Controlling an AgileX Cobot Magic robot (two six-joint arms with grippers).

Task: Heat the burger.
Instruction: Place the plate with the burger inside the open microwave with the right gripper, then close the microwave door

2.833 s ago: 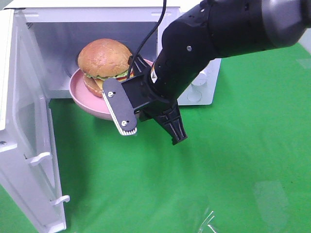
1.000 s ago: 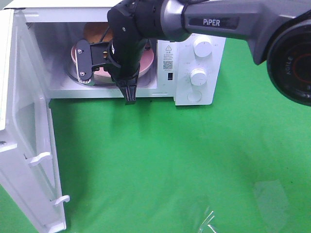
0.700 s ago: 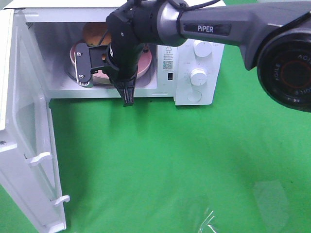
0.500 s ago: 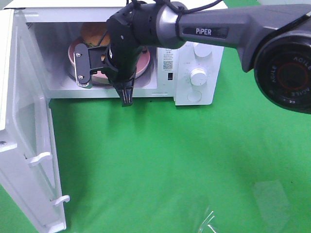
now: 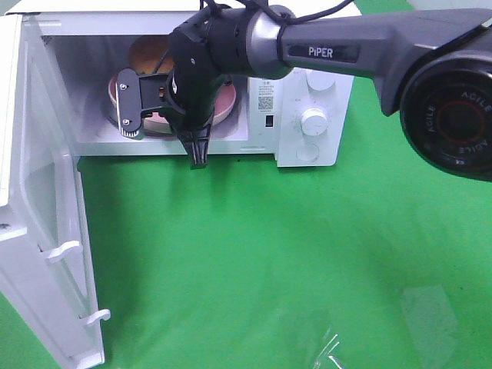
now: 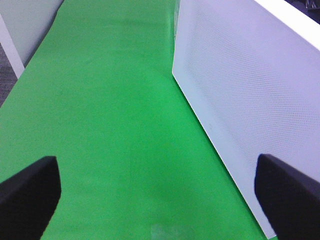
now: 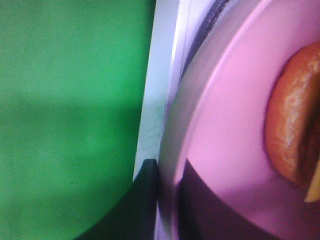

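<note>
Release is the step in hand: the right gripper sits with narrow jaws closed on the rim of the shallow pink plate, inside the white microwave oven. Open fully, then back straight out without dragging the rim. The round golden-brown-bunned burger, upper left of the overhead frame, looks upright on the plate; being round, it shows no long axis.

High cam: looks down on open microwave and green cloth. Right wrist cam: jammed up against pink plate and burger, both also in high view. Left wrist cam: low along cloth, beside white dotted panel.
</note>
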